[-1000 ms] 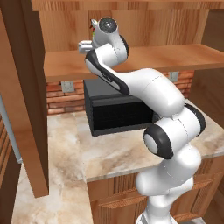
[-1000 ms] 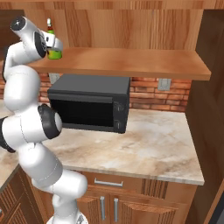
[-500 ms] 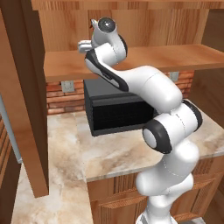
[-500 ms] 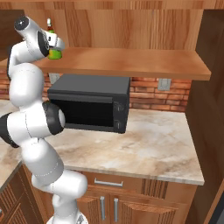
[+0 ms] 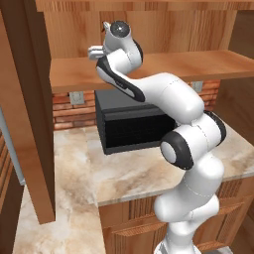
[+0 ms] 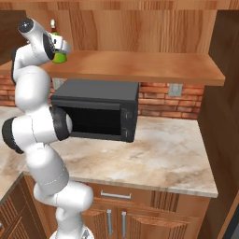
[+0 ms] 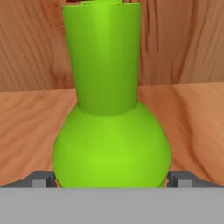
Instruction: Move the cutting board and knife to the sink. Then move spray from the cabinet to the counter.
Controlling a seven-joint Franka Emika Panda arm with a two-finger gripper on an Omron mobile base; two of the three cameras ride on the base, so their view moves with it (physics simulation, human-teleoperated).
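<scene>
Cabinet point(image 6: 140, 28): warm brown wood-grain wall unit, back panel upright above a lighter shelf board point(image 6: 140, 67) that ran across both base views.
Counter point(image 6: 163, 158): beige-tan marbled stone below the shelf, on panelled wooden base cabinets point(image 6: 116, 219) with metal handles.
Brick wall point(image 6: 163, 100): red brick strip between shelf and counter, with a grey outlet plate.
Arm point(image 5: 168, 94): white, dark-jointed, raised high — hand at shelf level at the left end of the shelf in the right base view.
Microwave point(image 6: 100, 109): black, door shut, sat on the counter under the shelf, just behind the arm's elbow.
Spray point(image 7: 109, 113): bright green bottle stood upright on the shelf board against the cabinet back; round body, narrower neck. In the right base view it showed partly behind the hand, red-white nozzle on top.
Gripper point(image 7: 111, 179): jaws spread wide, one grey finger tip point(image 7: 41, 179) on each side of the bottle's round base — tips just beside the body; contact could not be told, not clamped.
</scene>
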